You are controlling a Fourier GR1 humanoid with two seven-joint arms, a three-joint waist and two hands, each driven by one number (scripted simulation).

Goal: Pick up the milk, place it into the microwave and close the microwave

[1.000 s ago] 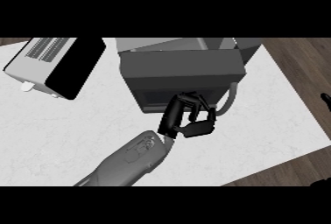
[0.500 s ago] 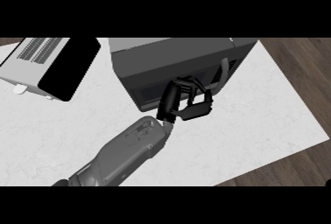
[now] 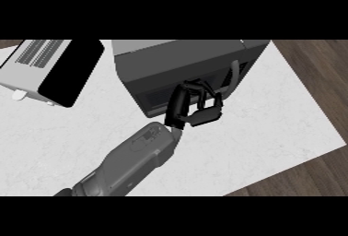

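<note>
1. To the left of the microwave (image 3: 180, 60), well apart from it, a white toaster (image 3: 48, 69) lies near the far left corner of the white marbled worktop (image 3: 272, 124). It plays no part in the task.
2. Coming up from the lower left towards the microwave's front, a grey forearm (image 3: 129, 161) ends in the left robot hand (image 3: 194, 108). The hand is right against the lower edge of the microwave's door. Its fingers are curled in together, with nothing seen between them.
3. The microwave is a dark grey box at the worktop's far edge, and its door looks closed or very nearly so against the body.
4. At the right end of the microwave's front, the pale door handle (image 3: 234, 76) runs along the door's edge, just beyond and to the right of the robot hand.
5. The milk shows nowhere on the worktop. It is probably inside the microwave, though that cannot be seen.
6. Any last push has to go from the robot hand straight away into the door face. The left robot hand is the only one near, and the right one is out of view.
</note>
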